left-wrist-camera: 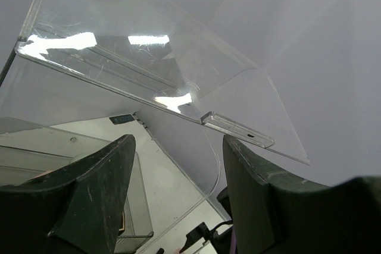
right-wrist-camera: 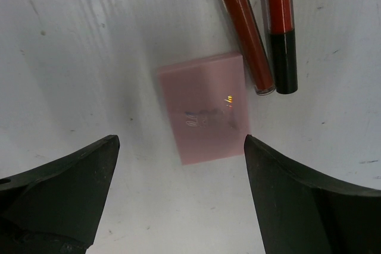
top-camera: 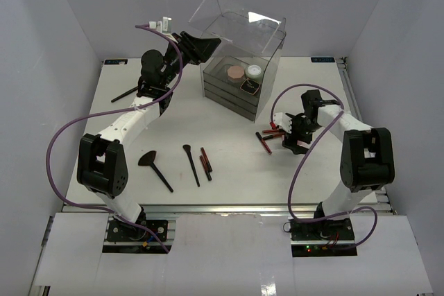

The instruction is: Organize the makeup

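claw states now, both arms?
Left claw: open, holding nothing.
Right claw: open, empty, over the pink square compact.

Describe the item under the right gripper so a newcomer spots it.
Find the tall clear box at the back of the table, then the right gripper, open, to its right front. Below it lies a pink square compact, flat, pale, unlike the thin red-and-black sticks beside it.

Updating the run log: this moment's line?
left gripper open by clear lid; right gripper open above pink compact; red sticks beside it

Pink square compact (right-wrist-camera: pixel 205 108) lies flat beside red-and-black sticks (right-wrist-camera: pixel 245 34).
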You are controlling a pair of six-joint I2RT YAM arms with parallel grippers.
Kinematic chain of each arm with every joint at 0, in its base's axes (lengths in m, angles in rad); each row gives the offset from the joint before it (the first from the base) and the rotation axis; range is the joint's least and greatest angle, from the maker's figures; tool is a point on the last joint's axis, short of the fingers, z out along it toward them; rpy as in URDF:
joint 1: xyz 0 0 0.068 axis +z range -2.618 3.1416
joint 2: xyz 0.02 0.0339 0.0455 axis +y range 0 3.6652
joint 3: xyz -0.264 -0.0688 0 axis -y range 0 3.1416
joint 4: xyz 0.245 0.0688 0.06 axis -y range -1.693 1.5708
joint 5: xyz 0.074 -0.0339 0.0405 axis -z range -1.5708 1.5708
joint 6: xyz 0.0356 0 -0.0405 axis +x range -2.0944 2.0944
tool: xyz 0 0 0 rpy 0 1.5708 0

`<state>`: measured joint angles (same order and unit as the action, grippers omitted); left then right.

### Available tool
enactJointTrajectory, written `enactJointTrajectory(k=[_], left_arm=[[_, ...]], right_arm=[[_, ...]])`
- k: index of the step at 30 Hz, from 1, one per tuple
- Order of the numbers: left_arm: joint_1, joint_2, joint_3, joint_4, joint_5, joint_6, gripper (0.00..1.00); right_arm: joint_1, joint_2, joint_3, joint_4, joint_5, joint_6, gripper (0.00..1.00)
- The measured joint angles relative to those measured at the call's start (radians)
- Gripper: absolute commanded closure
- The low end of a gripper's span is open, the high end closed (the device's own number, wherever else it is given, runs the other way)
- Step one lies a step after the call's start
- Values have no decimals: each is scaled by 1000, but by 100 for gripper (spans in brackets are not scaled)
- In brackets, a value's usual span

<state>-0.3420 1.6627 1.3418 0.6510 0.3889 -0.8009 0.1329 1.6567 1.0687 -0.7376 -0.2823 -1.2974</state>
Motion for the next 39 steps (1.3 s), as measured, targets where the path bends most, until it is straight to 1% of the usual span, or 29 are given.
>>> enactJointTrajectory(k=[6, 12, 17, 19, 21, 23, 29, 39], left_arm=[[1, 0, 0, 0, 1, 0, 29], [3, 0, 0, 0, 1, -1, 28], [4, 0, 0, 1, 1, 0, 28], [5, 0, 0, 1, 1, 0, 28], [5, 0, 0, 1, 1, 0, 29], [5, 0, 0, 1, 1, 0, 28], [5, 0, 0, 0, 1, -1, 29], [5, 0, 0, 1, 1, -1, 29]], right_arm=[[0, 72, 46, 3, 26, -41, 6], [0, 110, 61, 4, 26, -58, 0], [-1, 128, 66, 0, 22, -67, 12], [-1, 130, 68, -3, 20, -68, 19], [-1, 132, 68, -8, 17, -69, 29], [-2, 133, 69, -11, 16, -70, 41], [-3, 134, 69, -8, 15, -74, 63], [-13, 78, 10, 5, -1, -97, 72]])
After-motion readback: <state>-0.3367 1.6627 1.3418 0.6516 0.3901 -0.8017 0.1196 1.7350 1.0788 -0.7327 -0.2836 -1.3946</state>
